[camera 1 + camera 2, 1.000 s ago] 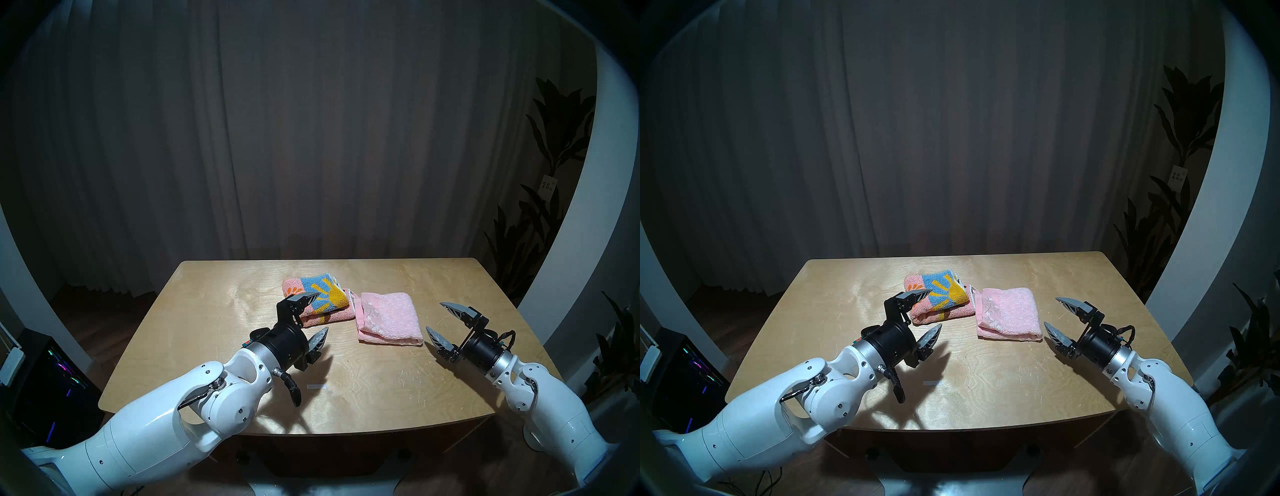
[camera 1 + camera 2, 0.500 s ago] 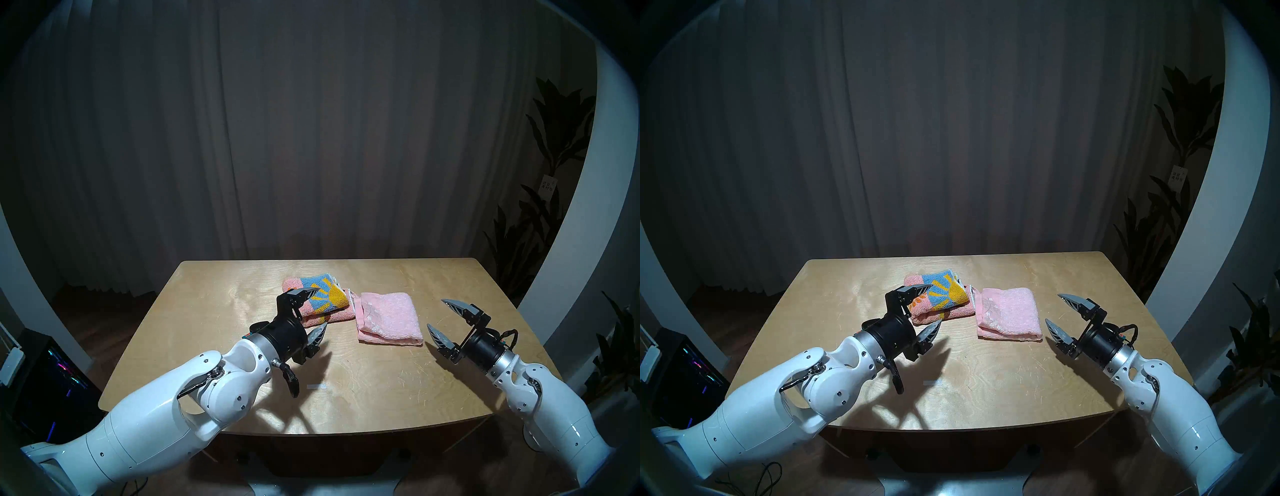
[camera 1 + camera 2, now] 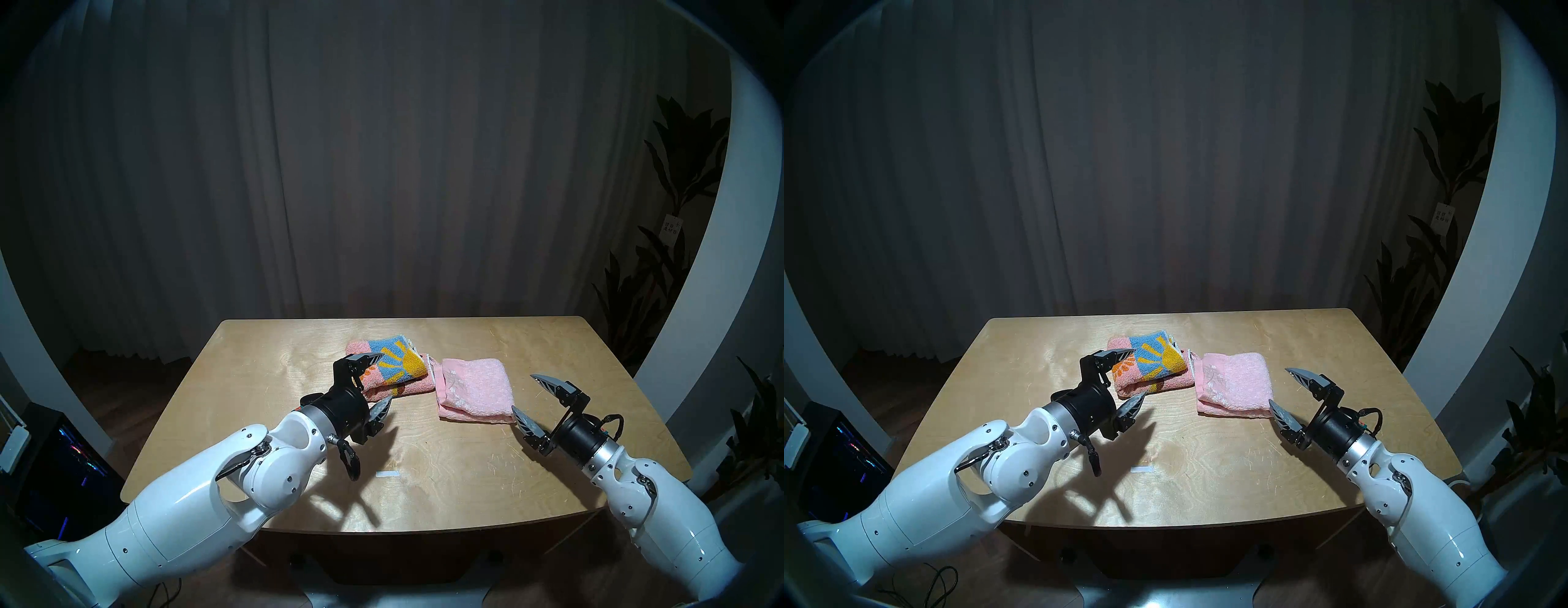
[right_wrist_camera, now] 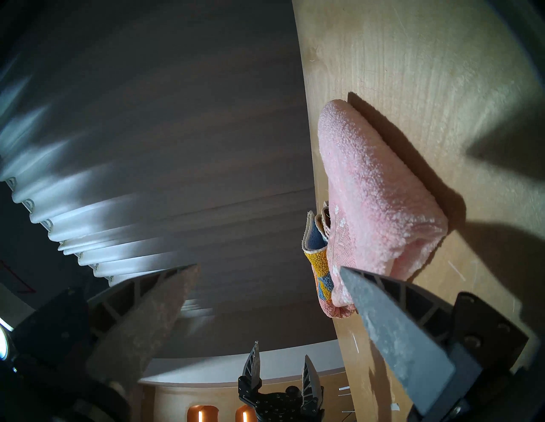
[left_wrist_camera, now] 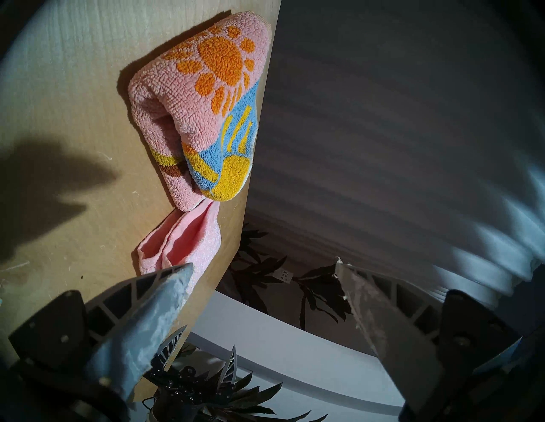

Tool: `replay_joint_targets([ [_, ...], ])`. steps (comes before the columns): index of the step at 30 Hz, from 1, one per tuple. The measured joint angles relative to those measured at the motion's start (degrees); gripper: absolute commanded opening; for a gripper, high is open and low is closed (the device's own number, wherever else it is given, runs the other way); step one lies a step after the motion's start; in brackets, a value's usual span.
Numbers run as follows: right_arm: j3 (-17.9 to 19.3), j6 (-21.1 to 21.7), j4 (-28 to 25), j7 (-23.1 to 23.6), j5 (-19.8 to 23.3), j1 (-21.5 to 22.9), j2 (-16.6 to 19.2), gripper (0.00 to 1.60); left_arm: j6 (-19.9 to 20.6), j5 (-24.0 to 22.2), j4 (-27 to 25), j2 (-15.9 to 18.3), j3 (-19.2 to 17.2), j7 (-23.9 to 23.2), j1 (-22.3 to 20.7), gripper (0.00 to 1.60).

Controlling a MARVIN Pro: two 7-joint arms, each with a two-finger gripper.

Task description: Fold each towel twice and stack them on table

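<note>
The table is the biggest thing, a pale plywood top with rounded corners, wavy grain and a small white tape mark near its front edge. On it, toward the far middle, lie two folded terry towels side by side, their inner ends touching. The sunflower towel is thick and loopy, pink and blue with orange-yellow blooms; the pale pink towel, right of it, is finer and plain.

The left wrist view shows the sunflower towel's open fold layers, hidden from the head views. The right wrist view shows the pink towel's rounded folded edge.

The left gripper sits at the sunflower towel's near left corner, fingers spread wide, one above the other over the table, pinching nothing. The right gripper hangs just right of the pink towel, fingers equally spread and empty, its lower tip close to the towel's near corner; whether they touch cannot be told.
</note>
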Motion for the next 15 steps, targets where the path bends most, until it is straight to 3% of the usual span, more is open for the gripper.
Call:
replay_joint_targets([
  [15,1.5,-5.9,-4.1,-4.4,4.7,-3.2,-2.6,1.60,0.8,-1.3,0.4,-1.7,0.7,1.4,-0.6,1.60],
])
